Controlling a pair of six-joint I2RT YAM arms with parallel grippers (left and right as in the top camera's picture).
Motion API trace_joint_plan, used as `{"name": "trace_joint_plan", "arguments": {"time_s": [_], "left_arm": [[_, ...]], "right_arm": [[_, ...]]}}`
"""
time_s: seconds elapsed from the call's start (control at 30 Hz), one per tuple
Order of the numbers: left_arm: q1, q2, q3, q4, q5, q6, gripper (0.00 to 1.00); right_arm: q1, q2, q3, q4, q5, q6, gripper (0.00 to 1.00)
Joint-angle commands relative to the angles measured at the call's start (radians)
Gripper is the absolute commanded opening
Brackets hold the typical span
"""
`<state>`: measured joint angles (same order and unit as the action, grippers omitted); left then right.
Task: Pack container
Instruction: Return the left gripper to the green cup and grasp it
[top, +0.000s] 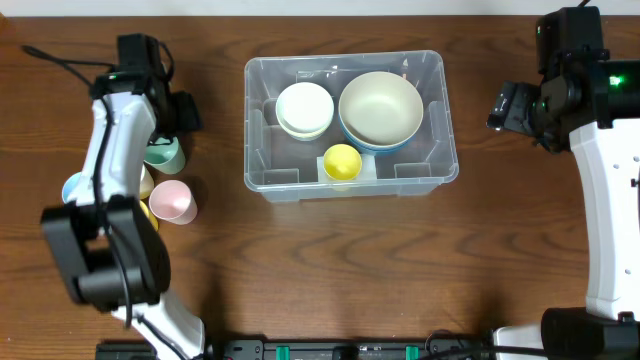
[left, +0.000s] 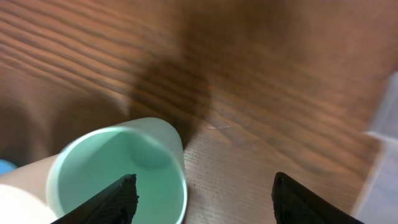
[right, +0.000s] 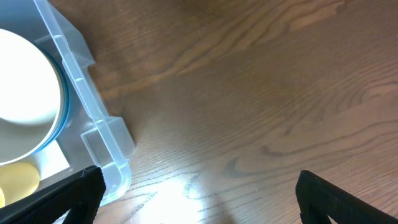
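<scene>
Black fingertips of the left gripper (left: 205, 199) fill the bottom of its wrist view, spread well apart and holding nothing. One tip hangs over the open mouth of a mint-green cup (left: 124, 171), the other over the bare wooden table (left: 261, 74). That cup sits at the table's left beside a pink cup (top: 172, 200) and a blue one (top: 72, 188) half hidden under the arm. The container (top: 252, 120), a clear bin, sits at the table's centre, well apart from the cups. It already holds stacked white bowls (top: 305, 108), a large cream bowl (top: 380, 108) and a small yellow round item (top: 342, 162). The right gripper (right: 205, 199) hovers wide open over wood just right of the bin. The step in hand looks like grasping the mint cup. To do it well, lower one finger inside the wall and one outside, pinch gently, then lift straight up, clear of the neighbouring cups.
</scene>
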<state>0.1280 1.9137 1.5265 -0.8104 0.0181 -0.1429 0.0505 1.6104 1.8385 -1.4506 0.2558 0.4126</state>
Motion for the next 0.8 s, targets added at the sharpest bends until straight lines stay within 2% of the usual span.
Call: {"name": "trace_joint_plan", "arguments": {"time_s": [0.0,0.1,0.17,0.27,0.33,0.37,0.57,0.77], "left_arm": [[0.002,0.068,0.002,0.001,-0.012,0.027,0.70],[0.002,0.111,0.002,0.002,-0.012,0.027,0.69],[0.002,0.130,0.002,0.002,-0.012,0.027,0.61],[0.002,0.139,0.002,0.003,-0.012,0.026,0.26],[0.002,0.135,0.002,0.002,-0.012,0.026,0.11],[0.002,0.130,0.003,-0.001,-0.012,0.023,0.07],[0.000,0.063,0.016,-0.034,-0.011,-0.043,0.06],[-0.035,-0.145,0.018,-0.045,0.083,-0.063,0.06]], "right_arm": [[-0.005,-0.002,0.003,-0.001,0.013,-0.002,0.99],[-0.005,-0.002,0.003,-0.002,0.013,-0.002,0.99],[-0.005,-0.002,0.003,-0.001,0.013,-0.003,0.99],[-0.005,-0.002,0.003,-0.001,0.013,-0.002,0.99],[-0.005,-0.002,0.003,-0.001,0.013,-0.002,0.99],[-0.005,-0.002,0.003,-0.002,0.013,-0.002,0.99],[-0.005,-0.002,0.003,-0.002,0.013,-0.002,0.99],[-0.005,-0.002,0.003,-0.002,0.013,-0.002,0.99]]}}
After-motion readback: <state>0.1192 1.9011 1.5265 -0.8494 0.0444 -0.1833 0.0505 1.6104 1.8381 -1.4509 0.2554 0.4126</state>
